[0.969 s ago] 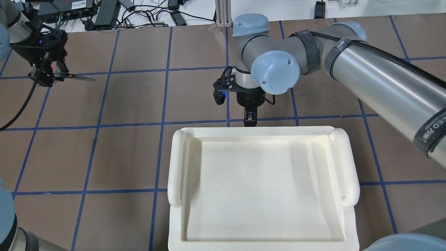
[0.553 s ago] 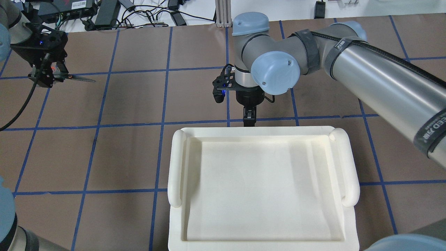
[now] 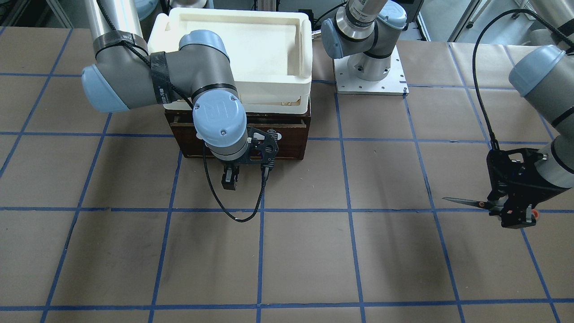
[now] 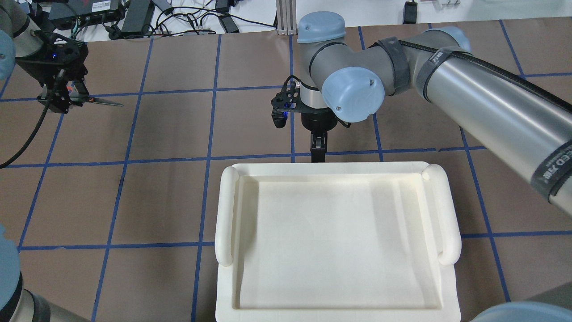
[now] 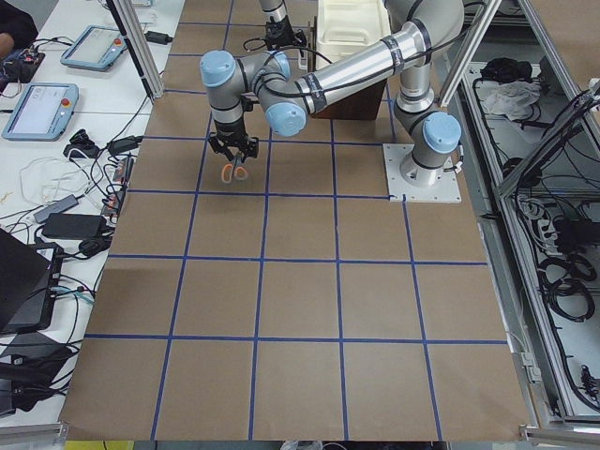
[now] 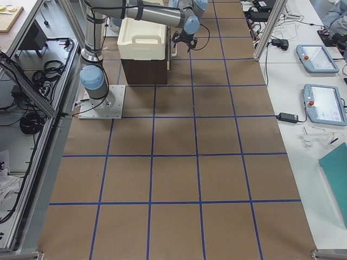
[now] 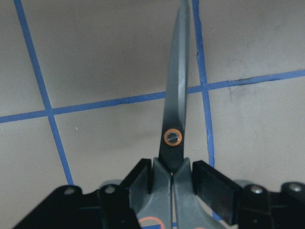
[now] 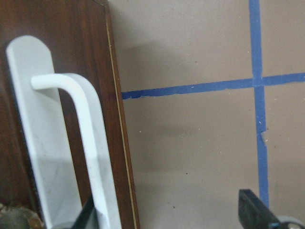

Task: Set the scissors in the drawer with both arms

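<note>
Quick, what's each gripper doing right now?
Left gripper: shut on the scissors.
Right gripper: open, by the drawer handle.

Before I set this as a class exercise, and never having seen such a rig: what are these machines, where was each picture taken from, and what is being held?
These are two silver-grey jointed robot arms with light-blue caps. Each ends in a black two-finger gripper. They work at a table covered in brown paper with a blue tape grid.

One picture faces the robot, one looks over its shoulders, two look along the table from its ends, and two come from cameras on the wrists.

On the table stands a dark brown wooden drawer with a cream-white plastic tray on top. The left gripper is shut on a small pair of scissors with dark grey blades, held off the table. The right gripper is open close to the drawer's white bar handle, not closed on it.
</note>
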